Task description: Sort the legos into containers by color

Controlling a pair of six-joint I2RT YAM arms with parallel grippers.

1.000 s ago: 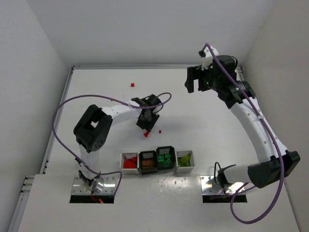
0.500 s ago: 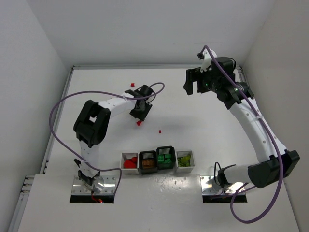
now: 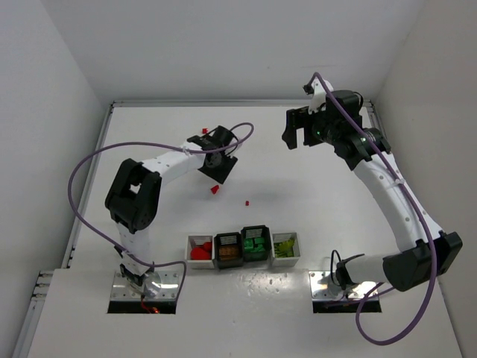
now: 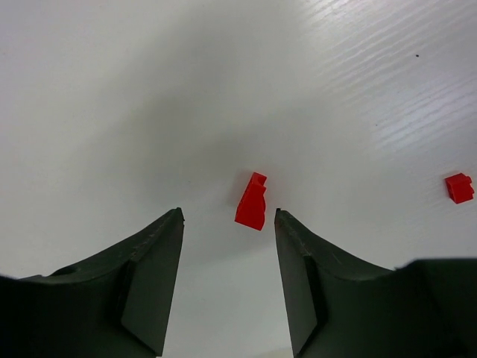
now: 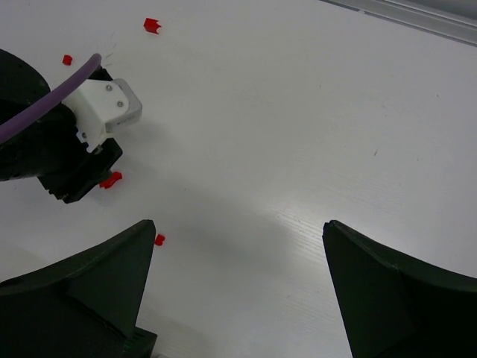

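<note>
A red lego brick lies on the white table; in the left wrist view it sits just beyond and between my open jaws. My left gripper is open and empty, just behind the brick. A tiny red stud lies to its right. Another red lego lies far back beside the left wrist. My right gripper is open and empty, high over the back right. The containers hold sorted red, orange-brown, green and yellow-green legos.
The right wrist view shows my left gripper body, the red brick, the stud and two small red pieces farther back. Walls enclose the table on three sides.
My left gripper has moved back and left, away from the containers. The red brick shifted the same way and now lies on the table in front of the open jaws. The right arm barely moved.
</note>
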